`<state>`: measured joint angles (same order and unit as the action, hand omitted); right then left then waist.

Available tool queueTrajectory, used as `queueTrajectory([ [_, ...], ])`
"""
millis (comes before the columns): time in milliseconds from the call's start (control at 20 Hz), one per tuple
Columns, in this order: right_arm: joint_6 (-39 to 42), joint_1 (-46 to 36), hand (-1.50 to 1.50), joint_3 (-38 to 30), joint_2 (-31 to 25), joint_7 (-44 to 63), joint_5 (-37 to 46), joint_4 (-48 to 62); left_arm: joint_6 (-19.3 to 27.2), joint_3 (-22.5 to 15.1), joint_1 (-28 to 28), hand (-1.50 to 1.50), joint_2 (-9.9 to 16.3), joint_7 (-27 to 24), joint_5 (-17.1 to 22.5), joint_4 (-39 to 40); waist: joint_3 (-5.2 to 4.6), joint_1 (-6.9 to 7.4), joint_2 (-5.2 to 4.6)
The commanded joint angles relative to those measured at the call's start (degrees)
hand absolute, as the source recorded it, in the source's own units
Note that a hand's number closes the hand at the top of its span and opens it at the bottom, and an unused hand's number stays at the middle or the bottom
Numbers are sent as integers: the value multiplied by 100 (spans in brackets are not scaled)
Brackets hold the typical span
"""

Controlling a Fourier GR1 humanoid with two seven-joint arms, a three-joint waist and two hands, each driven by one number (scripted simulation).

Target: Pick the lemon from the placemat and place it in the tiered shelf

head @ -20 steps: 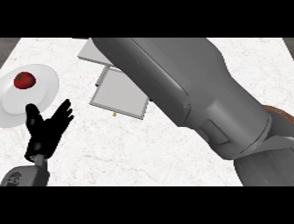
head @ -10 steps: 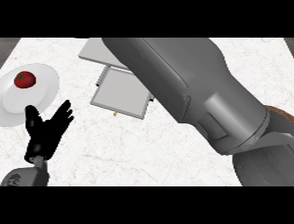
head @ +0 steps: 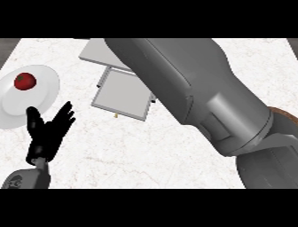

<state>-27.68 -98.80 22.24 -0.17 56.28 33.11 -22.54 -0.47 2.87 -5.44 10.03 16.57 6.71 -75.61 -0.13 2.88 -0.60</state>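
Although the right forearm [head: 198, 93] has slid slightly across the shelf [head: 122, 93] since a second ago, its hand is hidden, so whether it holds the lemon cannot be told; no lemon shows. 1 left hand [head: 47, 133] rests open just below 1 plate [head: 14, 104] bearing 1 tomato [head: 25, 81]. 1 placemat [head: 296, 124] edge shows right.

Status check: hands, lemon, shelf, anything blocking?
Left hand open, resting lower left. Right hand hidden; right forearm blocks part of view. Lemon not visible. Tiered shelf partly covered; red fruit on plate.
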Motion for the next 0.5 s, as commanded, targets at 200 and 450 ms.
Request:
queueTrajectory([
  [200, -1587, 48, -150, -580, 15, 253, -143, -287, 15, 128, -28, 0, 107, -47, -20, 79, 5, -100, 17],
  [450, -2317, 117, -150, -965, 15, -105, -306, -535, -133, 60, 243, 0, 55, -75, 70, -111, 6, -55, 20],
])
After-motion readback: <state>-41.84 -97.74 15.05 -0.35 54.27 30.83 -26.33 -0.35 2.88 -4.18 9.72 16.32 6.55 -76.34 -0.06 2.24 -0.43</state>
